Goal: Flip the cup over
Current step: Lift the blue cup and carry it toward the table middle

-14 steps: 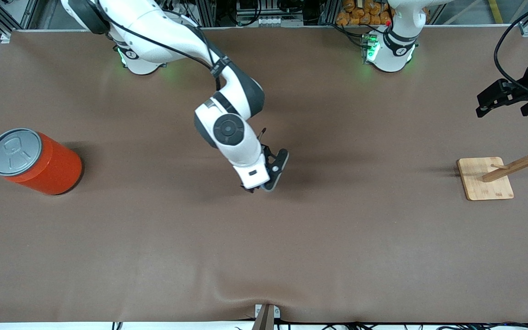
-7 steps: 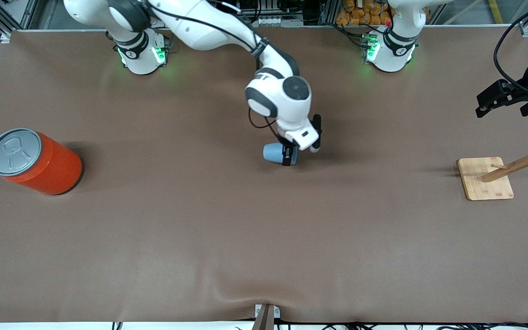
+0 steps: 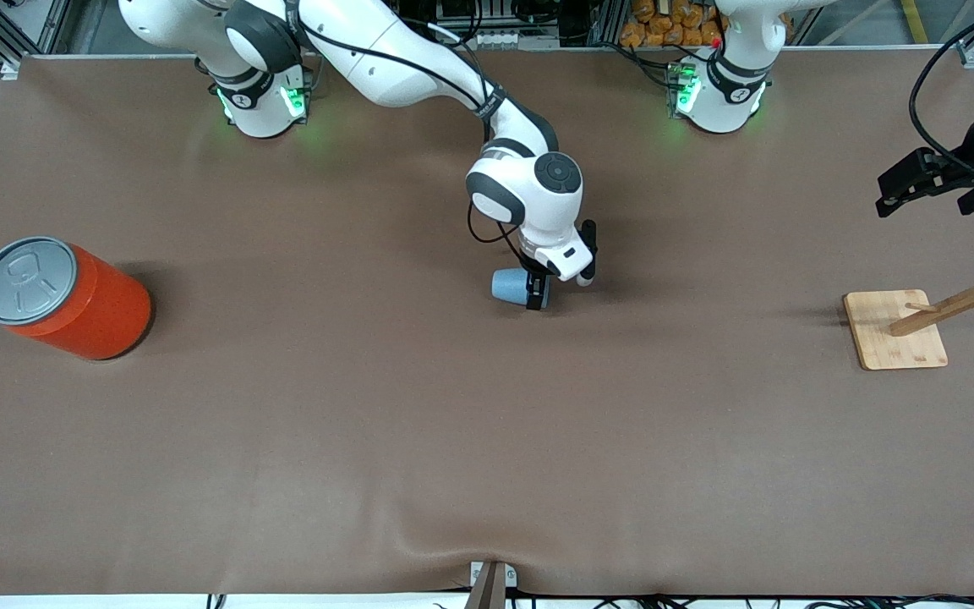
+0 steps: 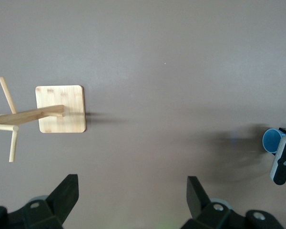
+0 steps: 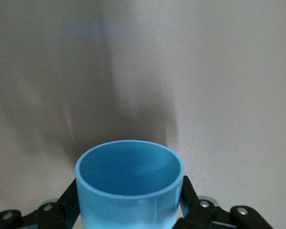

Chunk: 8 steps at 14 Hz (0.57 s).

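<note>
The cup [image 3: 510, 287], a small light-blue tumbler, lies on its side low over the middle of the table, its mouth toward the left arm's end. My right gripper [image 3: 536, 293] is shut on the cup near its rim. In the right wrist view the cup [image 5: 130, 183] fills the space between the black fingers [image 5: 69, 198], its darker blue inside showing. The left wrist view catches the cup [image 4: 272, 140] from afar. My left gripper [image 3: 886, 196] waits open above the left arm's end of the table, nothing between its fingers [image 4: 66, 191].
A large orange can [image 3: 64, 298] with a grey pull-tab lid stands at the right arm's end. A wooden peg rack on a square base [image 3: 894, 330] stands at the left arm's end, under the left gripper; the left wrist view shows the rack [image 4: 61, 109] too.
The right arm has swung toward the left arm's end and turned its wrist, so the cup, before mostly hidden under the hand, now shows on its side. The left arm has not moved.
</note>
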Motion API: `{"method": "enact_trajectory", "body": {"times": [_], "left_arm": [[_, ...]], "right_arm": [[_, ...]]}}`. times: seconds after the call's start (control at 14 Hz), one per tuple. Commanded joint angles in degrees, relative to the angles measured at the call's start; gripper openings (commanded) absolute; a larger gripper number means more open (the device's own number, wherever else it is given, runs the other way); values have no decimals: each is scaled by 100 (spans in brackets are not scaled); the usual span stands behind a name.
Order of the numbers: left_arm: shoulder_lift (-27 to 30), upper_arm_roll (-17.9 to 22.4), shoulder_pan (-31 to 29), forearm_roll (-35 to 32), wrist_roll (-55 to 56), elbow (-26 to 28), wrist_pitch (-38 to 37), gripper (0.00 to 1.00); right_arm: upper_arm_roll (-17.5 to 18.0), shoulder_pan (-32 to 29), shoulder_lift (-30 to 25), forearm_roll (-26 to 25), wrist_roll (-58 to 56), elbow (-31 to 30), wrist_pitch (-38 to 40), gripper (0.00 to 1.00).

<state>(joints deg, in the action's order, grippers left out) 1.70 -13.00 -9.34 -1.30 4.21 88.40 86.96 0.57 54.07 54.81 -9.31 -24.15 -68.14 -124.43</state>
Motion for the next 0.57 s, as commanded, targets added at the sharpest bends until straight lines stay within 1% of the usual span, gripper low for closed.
{"method": "enact_trajectory", "body": {"times": [0.0, 0.14, 0.43, 0.5], "left_arm": [[-3, -36, -51, -37, -87, -51, -135, 100], [-12, -36, -51, -37, -87, -42, -153, 100], [-12, -44, -42, -37, -87, -42, -153, 100], [-21, -44, -42, -37, -87, -42, -153, 100]], "right_arm": [[13, -1, 179, -185, 130, 231, -29, 99], [13, -45, 153, -186, 121, 214, -11, 100], [31, -107, -67, -151, 24, 179, 76, 100], [31, -150, -154, -124, -45, 179, 251, 100]]}}
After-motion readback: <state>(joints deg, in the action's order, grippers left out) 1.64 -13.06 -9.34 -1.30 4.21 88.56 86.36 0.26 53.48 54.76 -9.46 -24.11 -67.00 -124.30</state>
